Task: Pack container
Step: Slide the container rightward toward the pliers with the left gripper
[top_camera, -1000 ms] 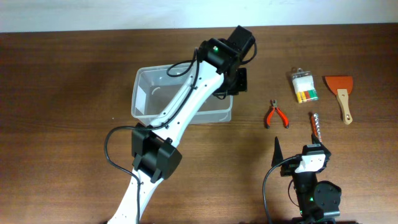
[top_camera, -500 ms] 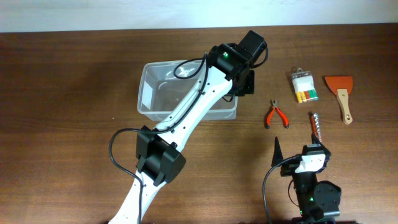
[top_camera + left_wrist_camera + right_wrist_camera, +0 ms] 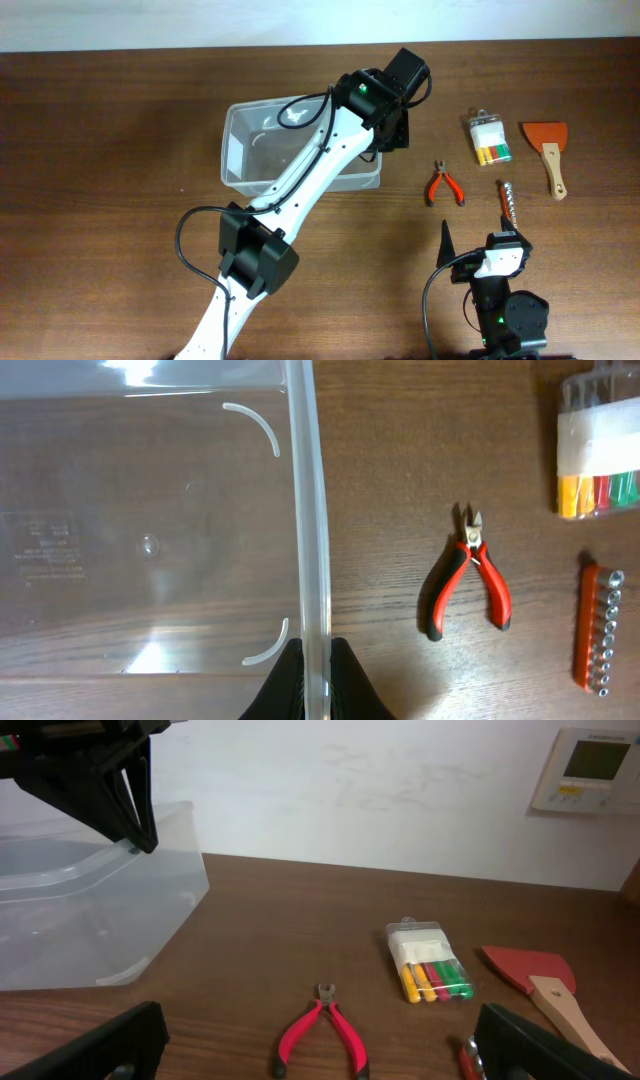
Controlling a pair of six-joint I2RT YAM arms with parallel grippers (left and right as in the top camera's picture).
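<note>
The clear plastic container (image 3: 262, 150) lies on the brown table left of centre; it also shows in the left wrist view (image 3: 150, 540) and the right wrist view (image 3: 90, 910). My left gripper (image 3: 391, 131) is shut on the container's right wall, with the rim pinched between its black fingers (image 3: 318, 668). My right gripper (image 3: 475, 238) is open and empty at the table's front right, its fingers spread wide (image 3: 320, 1016), well apart from the container.
Red-handled pliers (image 3: 444, 184) (image 3: 468, 575) (image 3: 320, 1035) lie right of the container. Further right are a pack of coloured bits (image 3: 490, 140) (image 3: 428, 963), a red bit holder (image 3: 507, 203) (image 3: 598, 625) and an orange scraper with a wooden handle (image 3: 548, 150) (image 3: 540, 980).
My left gripper has dragged the container a short way to the right and toward the back, then held still. The right arm has not moved.
</note>
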